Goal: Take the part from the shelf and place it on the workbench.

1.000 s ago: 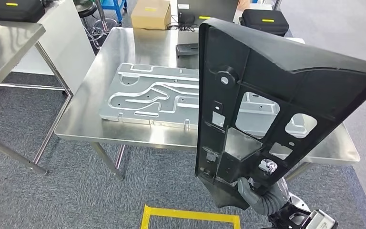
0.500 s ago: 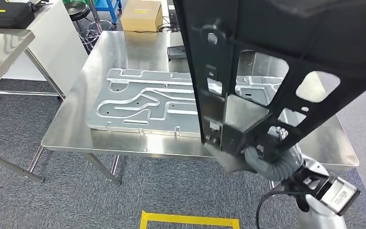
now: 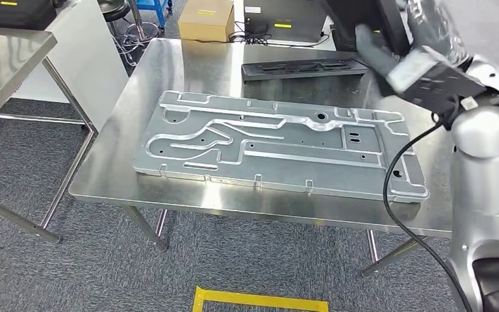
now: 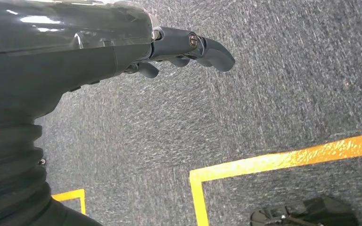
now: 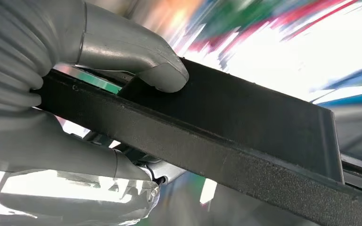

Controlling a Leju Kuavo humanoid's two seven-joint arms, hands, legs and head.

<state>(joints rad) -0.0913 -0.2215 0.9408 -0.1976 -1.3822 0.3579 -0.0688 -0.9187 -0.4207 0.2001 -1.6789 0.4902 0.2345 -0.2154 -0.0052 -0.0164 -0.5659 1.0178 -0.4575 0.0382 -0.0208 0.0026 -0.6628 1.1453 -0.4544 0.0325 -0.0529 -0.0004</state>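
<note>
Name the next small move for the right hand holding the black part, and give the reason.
Probably lower the black part toward bare steel on the workbench. The right hand grips it raised at the far right, and the grey metal plate covers the middle.

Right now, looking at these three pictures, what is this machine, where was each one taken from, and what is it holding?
It is a humanoid robot with two silver arms ending in fingered hands. The wide picture looks down from its head at a steel workbench bearing a large grooved aluminium plate and a flat black plastic piece behind it. The other two come from cameras at its wrists. The right hand, raised at the upper right of the head view, grips a black plastic panel by its edge; it has not been set down yet. The left hand hangs over grey carpet with yellow tape lines, holding nothing.
</note>
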